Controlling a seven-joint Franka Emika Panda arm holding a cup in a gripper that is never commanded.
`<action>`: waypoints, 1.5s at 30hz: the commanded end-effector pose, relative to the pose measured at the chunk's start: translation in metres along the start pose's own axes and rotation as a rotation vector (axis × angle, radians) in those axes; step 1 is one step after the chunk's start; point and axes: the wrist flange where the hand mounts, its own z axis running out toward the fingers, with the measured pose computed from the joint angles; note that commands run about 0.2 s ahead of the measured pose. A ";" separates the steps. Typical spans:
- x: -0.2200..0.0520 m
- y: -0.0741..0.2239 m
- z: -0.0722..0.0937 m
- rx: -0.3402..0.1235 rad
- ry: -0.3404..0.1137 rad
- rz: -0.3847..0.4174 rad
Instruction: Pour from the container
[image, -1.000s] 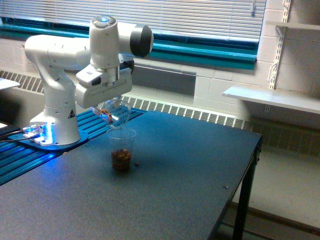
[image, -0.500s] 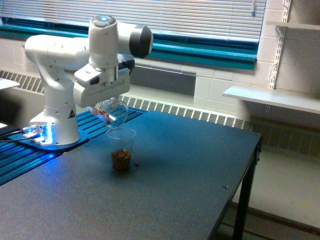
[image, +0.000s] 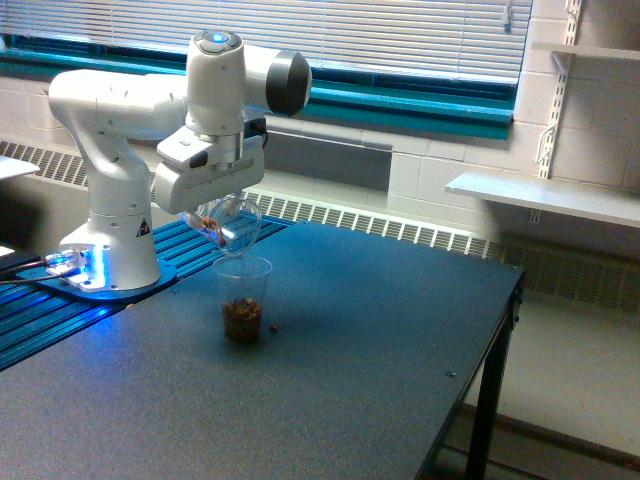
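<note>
**Jar tipped above the cup**

Clear rounded plastic jar (image: 228, 222) with a wide mouth hangs tilted under the white robot arm's gripper (image: 208, 205), its mouth pointing down toward the exterior view's right and sitting just above the rim of the clear tapered plastic drinking cup (image: 243, 298). A few brown bits show through the jar's wall near its upper side. The jar's upper end disappears beneath the white gripper body, so the fingers themselves are hidden; whether they are clamped on the jar or how far apart they stand cannot be told, though the jar is plainly carried off the table there. The cup stands upright on the dark grey table (image: 350, 380), with a layer of brown nut-like pieces in its bottom. One small brown piece (image: 273, 327) lies on the table just beside the cup, on the exterior view's right.
</note>
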 end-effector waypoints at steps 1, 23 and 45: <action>-0.001 -0.002 0.000 -0.036 0.016 -0.024; 0.010 0.000 -0.013 -0.075 0.025 -0.039; 0.011 -0.013 -0.008 -0.097 0.010 -0.071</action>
